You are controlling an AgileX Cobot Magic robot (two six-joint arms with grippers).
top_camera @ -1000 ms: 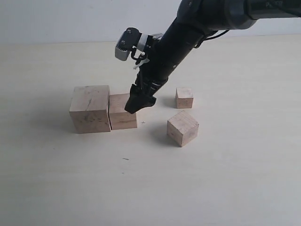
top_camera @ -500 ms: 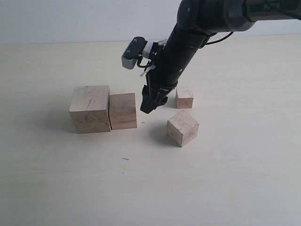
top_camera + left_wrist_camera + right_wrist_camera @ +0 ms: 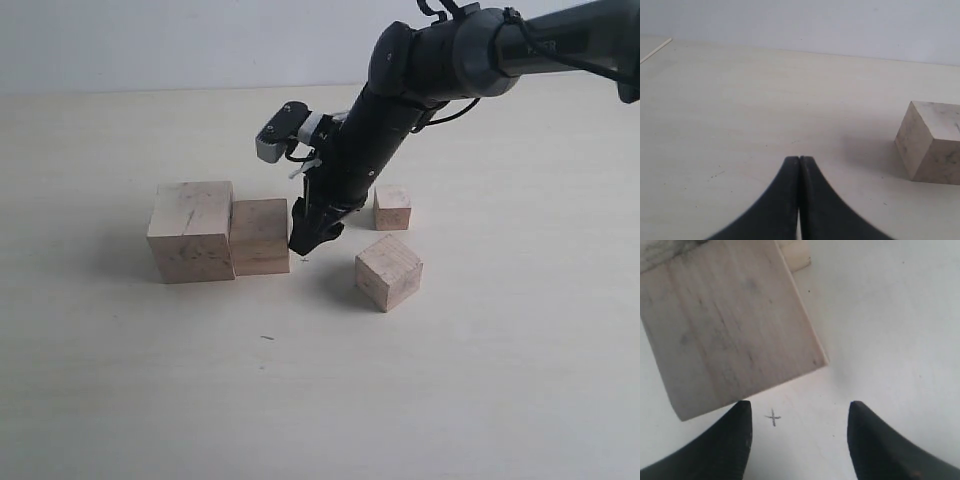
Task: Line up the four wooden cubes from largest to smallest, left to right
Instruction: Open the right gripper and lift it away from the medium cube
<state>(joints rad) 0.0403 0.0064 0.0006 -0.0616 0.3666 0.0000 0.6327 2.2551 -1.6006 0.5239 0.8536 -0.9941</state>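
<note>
The four wooden cubes lie on the pale table [image 3: 120, 400]. The largest cube [image 3: 190, 231] and the second cube [image 3: 260, 236] touch side by side at the left. Apart at the right lie the third cube [image 3: 389, 272], turned at an angle, and behind it the smallest cube [image 3: 392, 208]. My right gripper [image 3: 305, 240] [image 3: 799, 407] is open and empty, low over the table just right of the second cube [image 3: 730, 330]. My left gripper [image 3: 799, 159] is shut on nothing, with a scuffed cube [image 3: 932, 142] some way ahead of it.
A small pencil cross [image 3: 773, 417] [image 3: 304, 260] is drawn on the table between the right gripper's fingers. The right arm [image 3: 400, 90] reaches in from the upper right, over the space behind the smallest cube.
The right gripper came off the second cube, swung right, then dropped and moved back left, close to that cube's right face. The second cube has moved very slightly left; no other cube has visibly moved.
</note>
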